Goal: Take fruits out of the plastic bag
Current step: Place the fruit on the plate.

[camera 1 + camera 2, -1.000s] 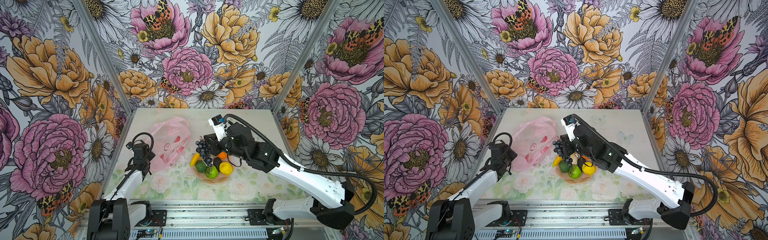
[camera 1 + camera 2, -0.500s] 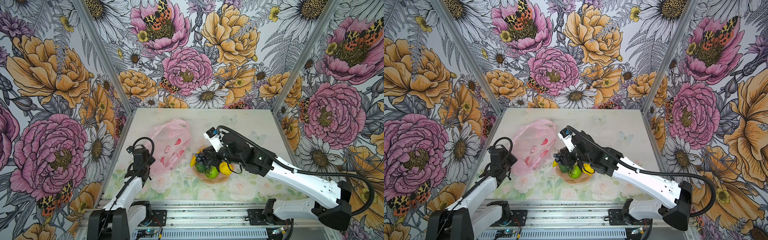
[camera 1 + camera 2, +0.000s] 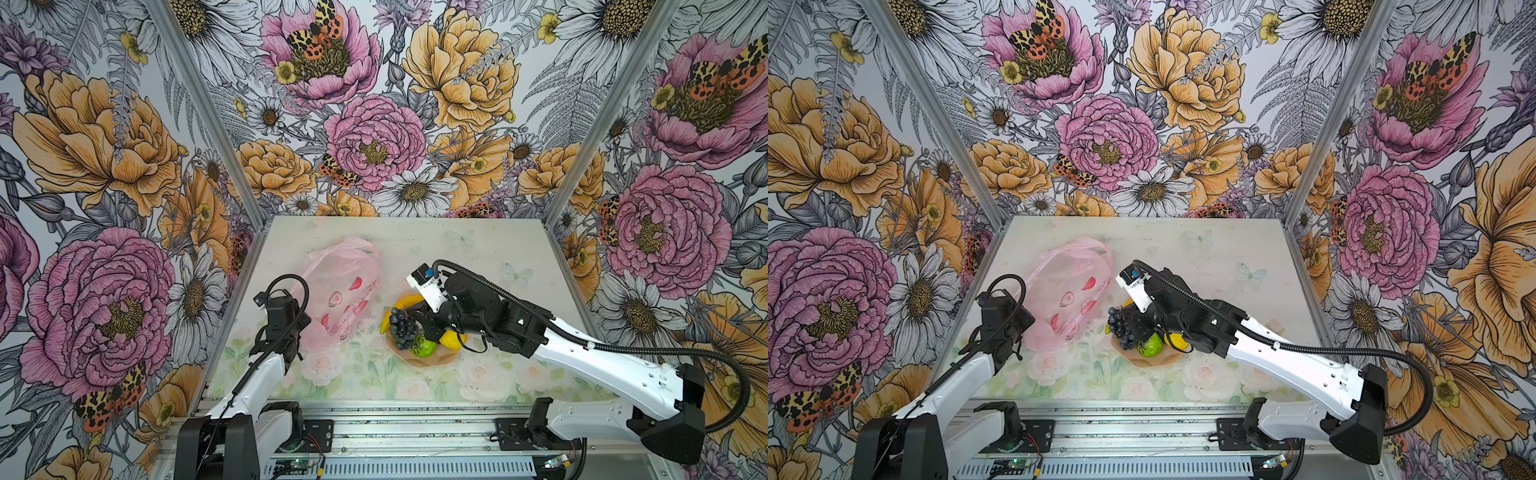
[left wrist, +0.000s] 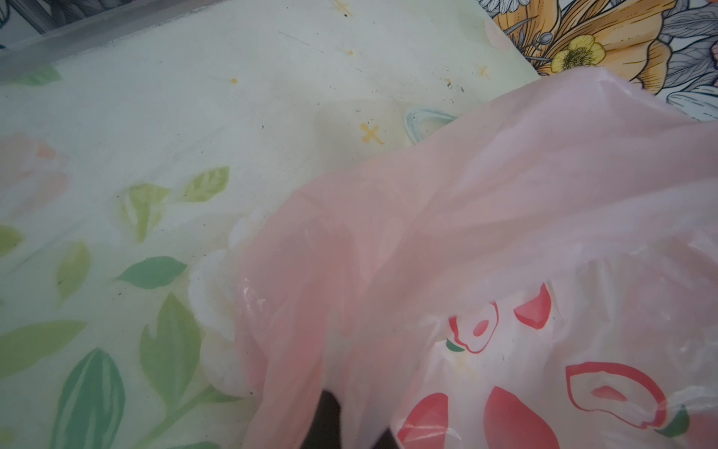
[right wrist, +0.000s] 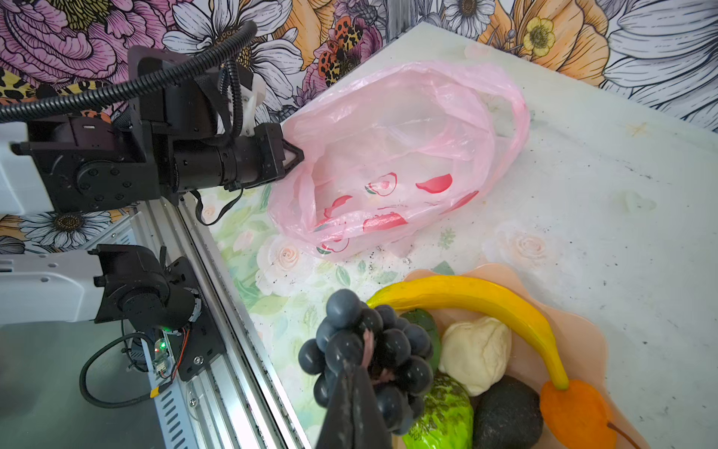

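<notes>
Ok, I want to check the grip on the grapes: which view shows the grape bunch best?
The right wrist view: the grape bunch fills the foreground, the right gripper shut on it. Both top views show it small, at the dish's edge. The left wrist view misses it.

No legible text, brand, number or sign in any view. Plastic bag [image 5: 392,155]: red fruit pictures only, no lettering seen. Walls [image 3: 124,145]: flower and moth pattern only. Small circuit board [image 5: 161,352] by the rail: markings too small to read.
</notes>
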`<state>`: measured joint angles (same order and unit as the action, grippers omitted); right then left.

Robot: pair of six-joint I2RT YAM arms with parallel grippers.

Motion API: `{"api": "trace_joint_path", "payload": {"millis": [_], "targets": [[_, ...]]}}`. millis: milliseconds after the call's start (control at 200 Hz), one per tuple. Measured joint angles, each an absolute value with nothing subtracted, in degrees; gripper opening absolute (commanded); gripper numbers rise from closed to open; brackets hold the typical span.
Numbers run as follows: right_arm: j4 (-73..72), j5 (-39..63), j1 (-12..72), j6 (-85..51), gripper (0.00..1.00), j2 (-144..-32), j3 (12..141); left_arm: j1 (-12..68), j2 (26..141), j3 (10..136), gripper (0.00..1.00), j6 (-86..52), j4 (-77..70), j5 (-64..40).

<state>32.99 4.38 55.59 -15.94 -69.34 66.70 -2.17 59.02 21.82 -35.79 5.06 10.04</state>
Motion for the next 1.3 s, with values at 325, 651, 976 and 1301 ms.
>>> {"api": "trace_joint_path", "payload": {"millis": [325, 651, 976, 1301], "targets": [[32.99, 2.26, 55.59, -16.01, 0.0, -69.38, 64.9, -2.17, 59.02, 21.82, 0.0, -35.79, 5.04, 9.58], [32.91, -1.34, 52.84, -19.66, 0.0, -69.38, 64.36, -2.17, 59.46, 21.82, 0.0, -35.79, 4.84, 9.5], [32.67, -1.45, 48.29, -24.62, 0.0, -70.65, 61.25, -2.26, 59.88, 21.82, 0.0, -35.77, 4.86, 9.37], [32.36, -0.99, 44.8, -28.56, 0.0, -71.13, 59.16, -2.26, 59.88, 21.82, 0.0, -35.77, 4.86, 9.37]]}}
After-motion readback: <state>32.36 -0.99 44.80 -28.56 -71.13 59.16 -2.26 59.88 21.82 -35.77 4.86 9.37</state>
